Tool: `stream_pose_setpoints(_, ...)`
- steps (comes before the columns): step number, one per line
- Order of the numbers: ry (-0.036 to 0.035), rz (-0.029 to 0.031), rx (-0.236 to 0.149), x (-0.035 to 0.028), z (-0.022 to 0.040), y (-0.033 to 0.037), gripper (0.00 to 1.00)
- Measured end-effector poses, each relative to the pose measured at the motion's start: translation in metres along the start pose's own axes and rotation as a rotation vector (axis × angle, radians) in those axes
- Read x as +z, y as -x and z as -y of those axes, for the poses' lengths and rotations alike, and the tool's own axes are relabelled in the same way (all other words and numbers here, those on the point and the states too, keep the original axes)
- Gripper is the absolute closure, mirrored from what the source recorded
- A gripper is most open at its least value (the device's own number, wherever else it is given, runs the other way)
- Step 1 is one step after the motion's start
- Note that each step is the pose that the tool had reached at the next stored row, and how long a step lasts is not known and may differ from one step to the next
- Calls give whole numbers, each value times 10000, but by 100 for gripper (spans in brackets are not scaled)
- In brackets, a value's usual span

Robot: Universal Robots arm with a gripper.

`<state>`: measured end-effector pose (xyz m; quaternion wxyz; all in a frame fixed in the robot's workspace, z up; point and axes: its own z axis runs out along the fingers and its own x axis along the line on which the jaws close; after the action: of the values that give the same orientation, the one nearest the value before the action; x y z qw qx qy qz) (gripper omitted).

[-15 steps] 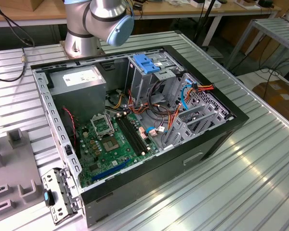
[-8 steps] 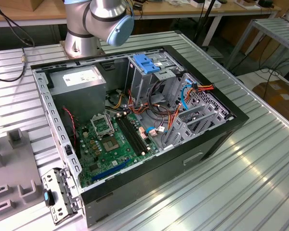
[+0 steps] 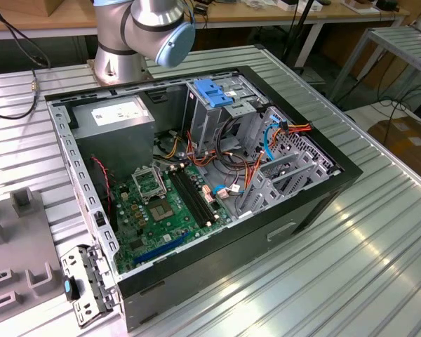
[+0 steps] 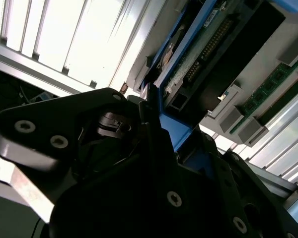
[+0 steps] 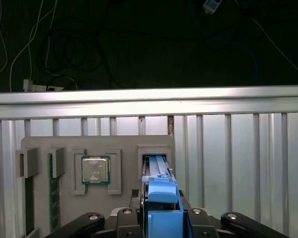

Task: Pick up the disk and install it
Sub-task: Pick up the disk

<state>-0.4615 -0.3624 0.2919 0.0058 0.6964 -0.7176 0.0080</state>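
Table (image 3: 379, 232) is ribbed bare aluminium and pretty shiny, lower right in the exterior view. Case (image 3: 266, 235) is matt black outside, dull grey sheet metal inside, with a blue plastic latch (image 3: 212, 93) upper middle. Disk (image 4: 203, 49) has a smooth blue plastic frame. Gripper (image 5: 162, 196) is matt black with bright metal screws. Holder (image 5: 64, 144) looks matt grey.

Silver arm (image 3: 142, 20), blue jt cap (image 3: 176, 43), prob. black gripper (image 5: 162, 207).

Upper left of the exterior view, the arm (image 3: 144, 28) is cut off by the top edge, and the fixture (image 3: 17, 246) runs off the left edge. In the first wrist view the disk (image 5: 161, 218) runs out of the picture, its sides covered by the gripper (image 5: 162, 198).
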Motion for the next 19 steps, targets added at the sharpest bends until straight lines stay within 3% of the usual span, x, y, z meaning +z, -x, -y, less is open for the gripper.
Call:
stream_pose_setpoints(10, -1, 0, 0, -18, 0, 0, 63)
stream_pose_setpoints(11, 0, 0, 0, -50, 0, -1, 63)
stream_pose_setpoints(19, -1, 0, 0, -104, 0, -2, 63)
